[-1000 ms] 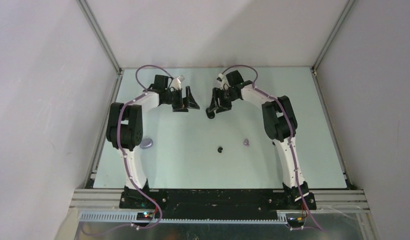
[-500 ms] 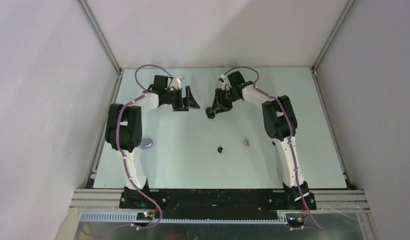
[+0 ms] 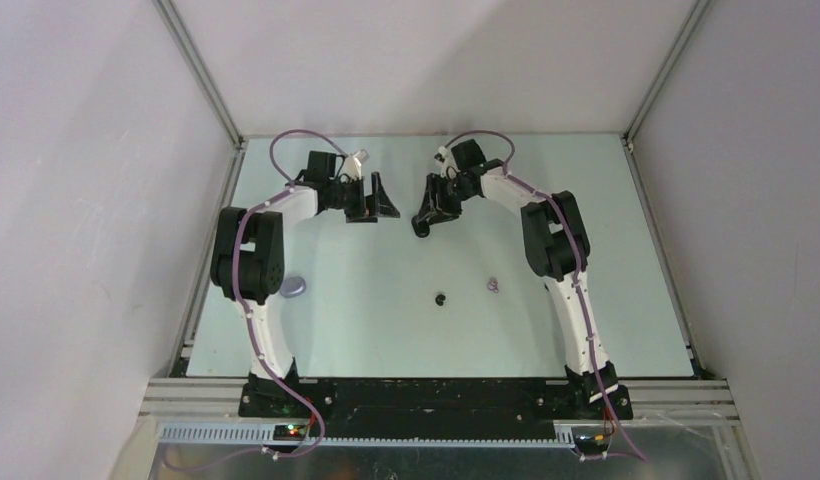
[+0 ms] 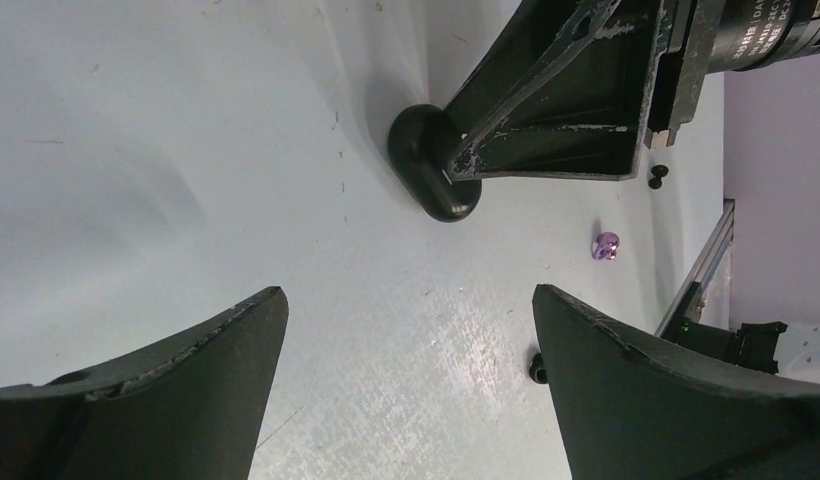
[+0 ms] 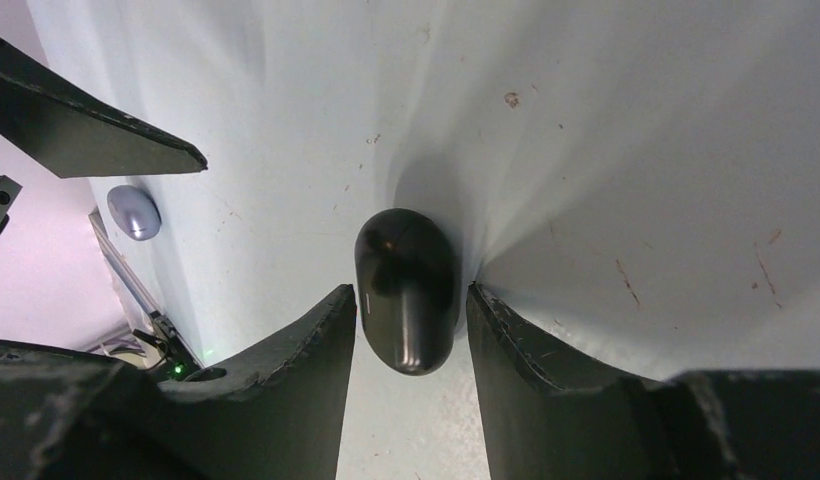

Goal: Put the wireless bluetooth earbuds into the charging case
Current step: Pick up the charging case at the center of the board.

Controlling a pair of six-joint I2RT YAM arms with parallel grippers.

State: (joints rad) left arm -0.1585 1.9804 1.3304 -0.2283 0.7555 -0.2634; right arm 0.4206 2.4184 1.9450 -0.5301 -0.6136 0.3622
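Observation:
A glossy black oval charging case (image 5: 406, 290) lies on the table between my right gripper's fingers, which have not yet closed on it. My right gripper (image 3: 423, 222) is at the back centre. The case also shows in the left wrist view (image 4: 434, 178). My left gripper (image 4: 406, 292) is open and empty, a short way left of the case (image 3: 371, 205). A black earbud (image 3: 440, 298) and a pale purple earbud (image 3: 493, 286) lie loose mid-table, nearer the arm bases. The left wrist view shows the purple bud (image 4: 607, 245), a black bud (image 4: 536, 368) half hidden by a finger, and another small black bud (image 4: 658, 178) farther off.
A pale purple oval case (image 3: 293, 288) lies beside the left arm's elbow, near the table's left edge; it shows in the right wrist view (image 5: 134, 212). White walls and metal rails (image 3: 211, 215) close in the table on three sides.
The right wrist has shifted slightly to the left over the black case. The case, the buds and the left arm have stayed in place.

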